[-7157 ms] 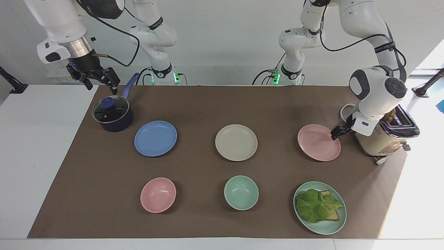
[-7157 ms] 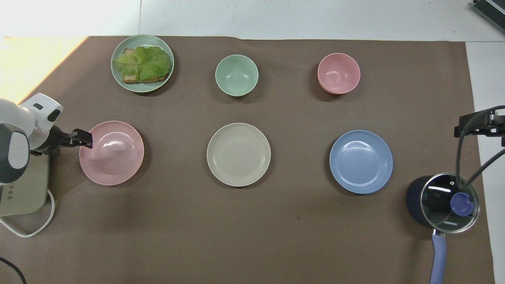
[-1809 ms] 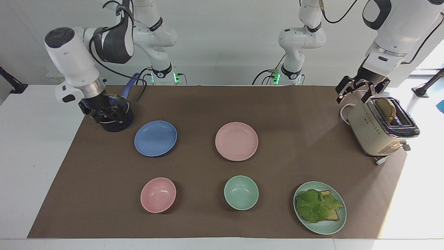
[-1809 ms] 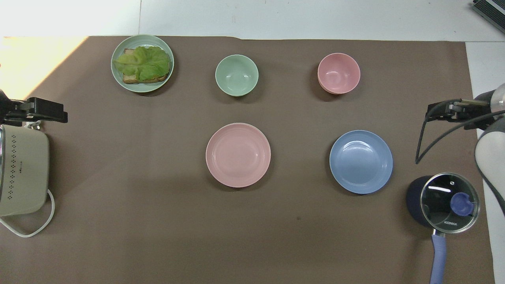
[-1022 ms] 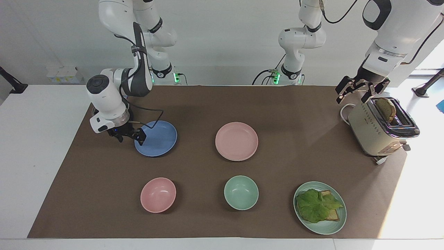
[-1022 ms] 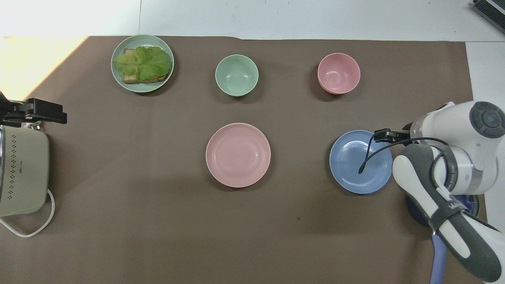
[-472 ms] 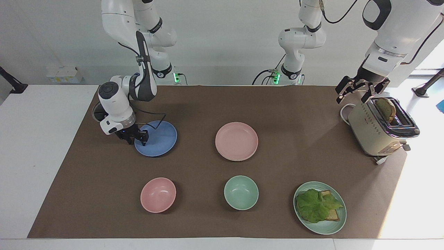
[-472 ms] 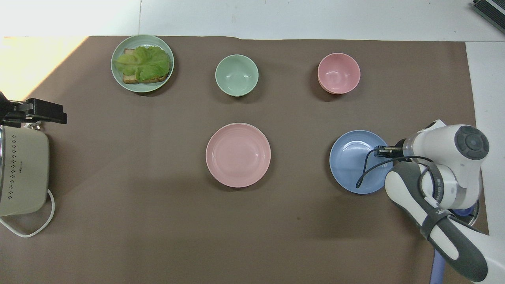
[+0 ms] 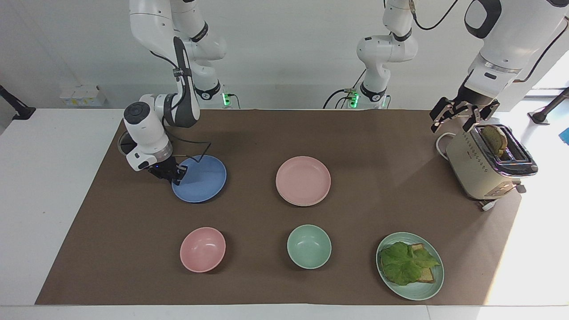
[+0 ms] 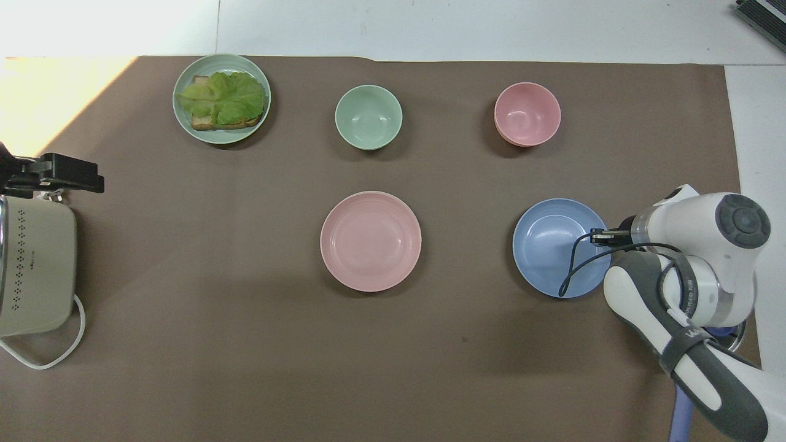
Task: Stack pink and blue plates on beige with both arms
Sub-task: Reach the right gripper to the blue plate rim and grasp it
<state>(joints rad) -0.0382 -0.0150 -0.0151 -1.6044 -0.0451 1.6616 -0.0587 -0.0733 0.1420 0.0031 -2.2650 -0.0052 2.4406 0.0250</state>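
Note:
The blue plate (image 9: 202, 180) (image 10: 552, 245) lies toward the right arm's end of the table. My right gripper (image 9: 176, 172) (image 10: 600, 237) is low at the plate's rim on the side toward the pot, shut on that rim. That edge looks slightly raised. The pink plate (image 9: 303, 180) (image 10: 371, 240) rests in the middle of the mat, and the beige plate is hidden under it. My left gripper (image 9: 460, 118) (image 10: 64, 174) hangs open and holds nothing, in the air over the lever end of the toaster, where the left arm waits.
A cream toaster (image 9: 482, 171) (image 10: 34, 264) holding toast stands at the left arm's end. The right arm hides most of a dark pot (image 9: 126, 145). Farther from the robots stand a pink bowl (image 9: 202, 249), a green bowl (image 9: 309, 246) and a green plate (image 9: 418, 291) with toast and lettuce.
My right gripper has closed on the blue plate's rim, and the plate has shifted a little and tipped up at that edge. The left arm has risen and moved a little sideways.

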